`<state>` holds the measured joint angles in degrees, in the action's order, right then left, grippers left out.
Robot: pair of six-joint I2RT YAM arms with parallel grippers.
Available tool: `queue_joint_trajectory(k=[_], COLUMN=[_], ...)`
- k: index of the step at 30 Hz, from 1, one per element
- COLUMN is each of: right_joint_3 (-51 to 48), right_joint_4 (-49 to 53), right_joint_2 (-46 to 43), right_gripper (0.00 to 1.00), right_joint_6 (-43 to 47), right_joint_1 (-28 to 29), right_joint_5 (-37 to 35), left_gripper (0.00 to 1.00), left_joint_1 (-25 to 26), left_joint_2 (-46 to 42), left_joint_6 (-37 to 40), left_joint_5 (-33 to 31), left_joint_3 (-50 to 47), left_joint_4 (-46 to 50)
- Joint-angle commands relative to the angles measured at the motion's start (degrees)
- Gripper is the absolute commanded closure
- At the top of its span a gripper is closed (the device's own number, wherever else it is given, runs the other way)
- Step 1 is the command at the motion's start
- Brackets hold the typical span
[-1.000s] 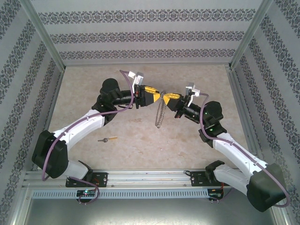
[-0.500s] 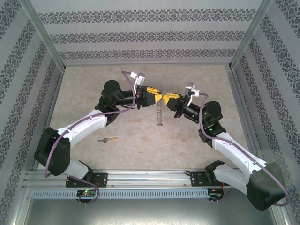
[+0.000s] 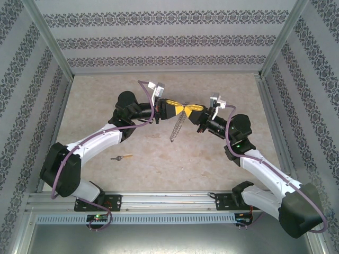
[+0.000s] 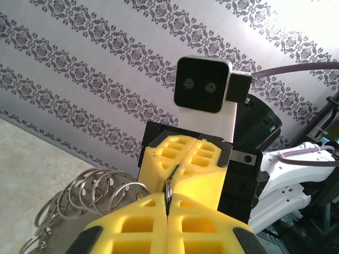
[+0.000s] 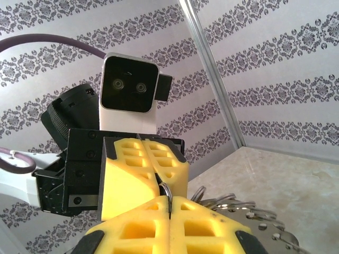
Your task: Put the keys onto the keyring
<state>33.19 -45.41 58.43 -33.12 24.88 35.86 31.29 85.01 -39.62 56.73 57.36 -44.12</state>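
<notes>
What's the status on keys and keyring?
Left pincer, right pincer shut on keyring, tip to tip. Coils hang below. Key loose on table. Nothing in the way.

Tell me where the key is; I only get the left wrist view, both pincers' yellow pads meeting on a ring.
Observer: The key lies on the table near the left arm, apart from the left pincer and right pincer.
Operator: And the rest of the keyring?
Observer: From above, the keyring hangs from where the two pincers meet, slanting toward the left arm.
Operator: Does it reach the table?
Observer: Cannot tell from above; its lower end is well apart from the key.
</notes>
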Motion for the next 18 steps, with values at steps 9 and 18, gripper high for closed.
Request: queue_joint_trajectory(k=[9,18], right_joint_3=[-4.32,-8.91], right_joint_4=[3.61,8.34], right_joint_2=[-9.87,-13.87], right_gripper=[0.43,0.4], right_joint_6=[-5.73,-8.34], right_joint_1=[-7.82,-9.87], right_joint_5=[-7.78,-6.39], left_gripper=[1.0,1.0], left_joint_1=[1.46,1.42], left_joint_2=[-1.96,-6.54], left_joint_6=[6.29,20.16], left_joint_5=[-1.08,-5.05], left_joint_3=[-0.46,-1.31], left_joint_4=[1.99,11.85])
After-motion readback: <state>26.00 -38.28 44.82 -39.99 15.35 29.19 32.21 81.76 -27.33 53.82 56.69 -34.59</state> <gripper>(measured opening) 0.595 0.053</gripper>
